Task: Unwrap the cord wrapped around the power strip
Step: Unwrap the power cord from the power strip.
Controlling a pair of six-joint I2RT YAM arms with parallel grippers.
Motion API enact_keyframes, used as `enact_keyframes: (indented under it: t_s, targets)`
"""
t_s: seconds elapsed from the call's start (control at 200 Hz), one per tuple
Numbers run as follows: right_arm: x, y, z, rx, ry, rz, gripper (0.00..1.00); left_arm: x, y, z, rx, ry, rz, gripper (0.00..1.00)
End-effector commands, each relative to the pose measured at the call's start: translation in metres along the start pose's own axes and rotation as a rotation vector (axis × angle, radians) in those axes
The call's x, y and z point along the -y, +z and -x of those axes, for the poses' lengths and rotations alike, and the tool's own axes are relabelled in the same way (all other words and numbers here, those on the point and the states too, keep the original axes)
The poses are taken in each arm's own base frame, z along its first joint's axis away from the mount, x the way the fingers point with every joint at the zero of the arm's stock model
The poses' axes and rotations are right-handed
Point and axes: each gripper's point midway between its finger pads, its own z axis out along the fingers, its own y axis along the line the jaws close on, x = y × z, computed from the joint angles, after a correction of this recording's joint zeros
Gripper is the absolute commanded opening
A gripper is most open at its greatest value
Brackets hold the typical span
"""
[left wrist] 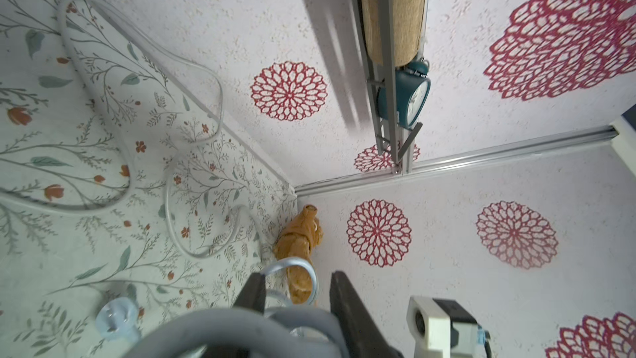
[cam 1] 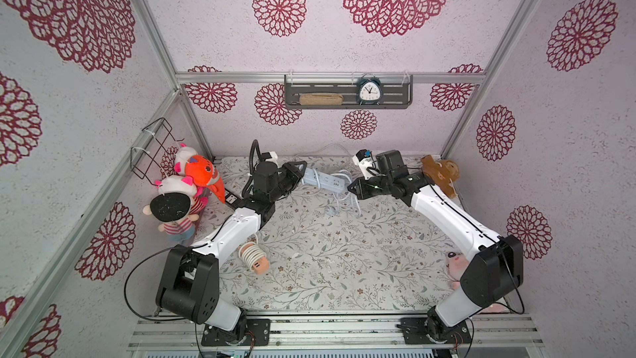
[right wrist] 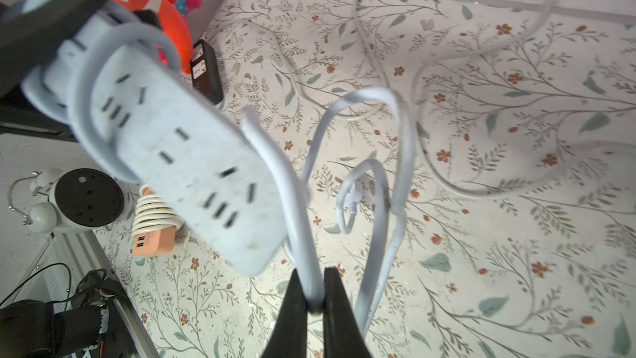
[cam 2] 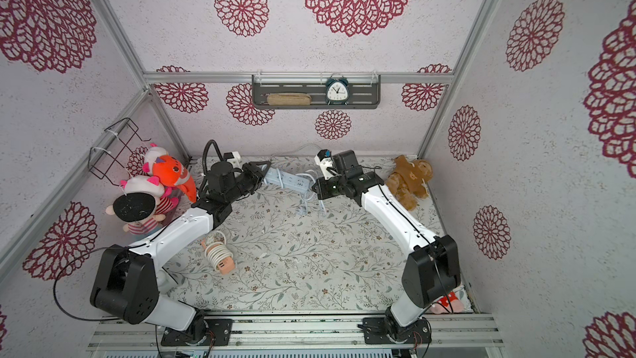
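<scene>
A light blue power strip [cam 1: 323, 182] [cam 2: 287, 180] hangs in the air above the floral mat, between my two grippers. My left gripper [cam 1: 302, 171] [cam 2: 264, 169] is shut on its left end; in the left wrist view the strip [left wrist: 241, 328] is a grey blur between the fingers [left wrist: 344, 294]. One turn of the blue cord [right wrist: 275, 153] still circles the strip [right wrist: 182, 153] near that end. The rest hangs in loose loops [cam 1: 344, 201] down to the mat. My right gripper [right wrist: 311, 284] [cam 1: 349, 187] is shut on the cord just off the strip's right end.
An orange strip wound with white cord [cam 1: 253, 258] lies by the left arm. A black strip [cam 1: 230, 198] and plush toys [cam 1: 186, 187] fill the left corner. A brown teddy [cam 1: 440, 172] and a loose white cord [cam 1: 323, 149] lie at the back.
</scene>
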Motion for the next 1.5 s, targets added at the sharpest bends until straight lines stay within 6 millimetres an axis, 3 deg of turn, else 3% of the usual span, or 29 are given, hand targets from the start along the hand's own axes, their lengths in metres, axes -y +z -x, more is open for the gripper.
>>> enact_keyframes:
  t_s: [0.0,0.2,0.385,0.56,0.795,0.891,0.981,1.061,1.231,1.331,1.496]
  targets:
    - [0.029,-0.023,0.004,-0.028,-0.037,-0.096,0.00,0.035,-0.025,0.008,-0.060,0.094,-0.069,0.00]
    - [0.039,0.001,-0.004,-0.036,-0.029,-0.058,0.00,0.049,-0.031,0.024,-0.048,-0.052,-0.247,0.00]
    - [0.048,0.033,-0.034,-0.060,0.043,-0.025,0.00,0.059,-0.032,0.057,0.072,-0.249,-0.469,0.00]
    - [0.066,0.055,-0.081,-0.140,0.094,-0.058,0.00,0.032,-0.033,0.089,0.250,-0.306,-0.435,0.00]
    - [0.067,0.065,-0.127,-0.200,0.165,-0.036,0.00,0.003,-0.048,0.115,0.407,-0.288,-0.323,0.00]
    - [0.052,0.049,-0.120,-0.167,0.156,0.012,0.00,-0.013,-0.051,0.121,0.440,-0.174,-0.156,0.00]
    - [0.043,0.023,-0.101,-0.124,0.113,0.000,0.00,-0.027,-0.054,0.120,0.427,-0.036,0.021,0.00]
    - [0.041,0.002,-0.082,-0.089,0.060,-0.035,0.00,-0.031,-0.057,0.116,0.394,0.009,0.067,0.00]
    - [0.064,-0.021,-0.049,-0.049,0.013,-0.148,0.00,-0.036,-0.049,0.093,0.208,-0.008,0.055,0.00]
    - [0.085,-0.022,-0.035,-0.015,0.019,-0.198,0.00,-0.021,-0.041,0.073,0.071,-0.060,-0.053,0.00]
    - [0.134,-0.006,-0.035,0.008,0.107,-0.221,0.00,0.038,-0.043,0.059,-0.100,-0.090,-0.288,0.00]
